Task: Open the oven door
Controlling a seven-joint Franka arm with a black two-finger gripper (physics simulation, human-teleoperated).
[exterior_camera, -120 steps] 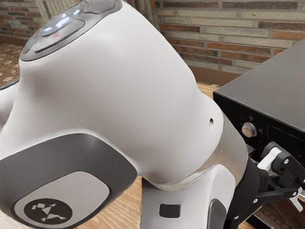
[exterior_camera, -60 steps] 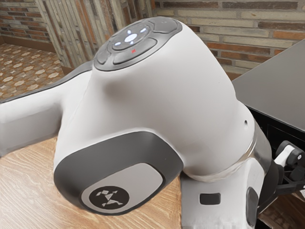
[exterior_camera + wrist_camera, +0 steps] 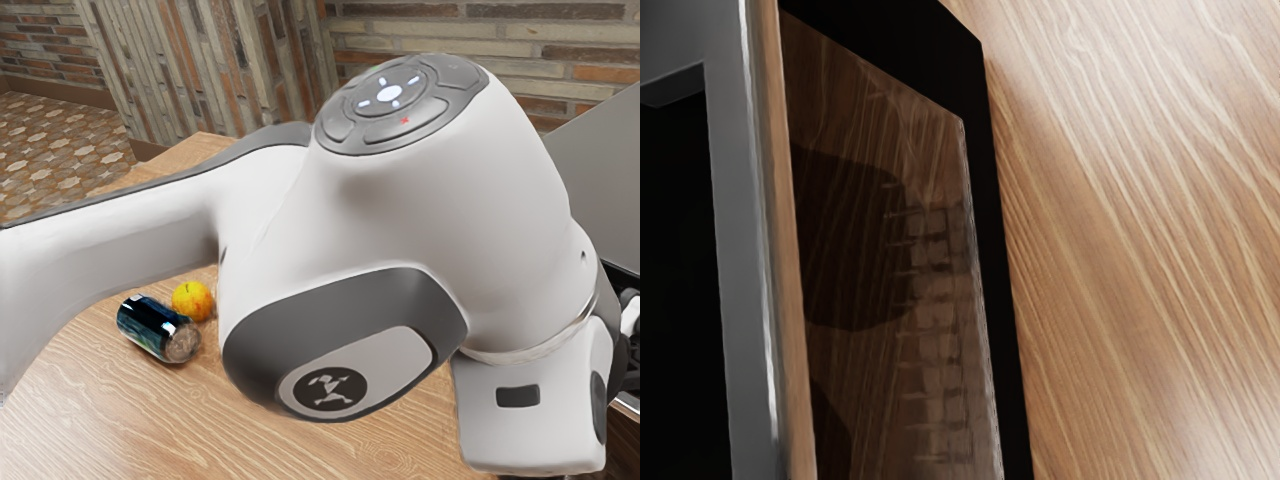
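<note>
One oven door (image 3: pixel 1001 260), with one dark window (image 3: pixel 870 215), lies in front of the claw (image 3: pixel 631 345); how far the claw is spread, and whether it holds or touches anything, I cannot tell; one oven (image 3: pixel 608 180) stands beside it; one table (image 3: pixel 95 420) reaches past the door; well apart from the claw, one can (image 3: pixel 150 325) lies on its side beside one orange (image 3: pixel 193 300).

On the table (image 3: pixel 110 420), can (image 3: pixel 148 325) lies beside fruit (image 3: pixel 192 299), apart from the oven (image 3: pixel 615 185).
</note>
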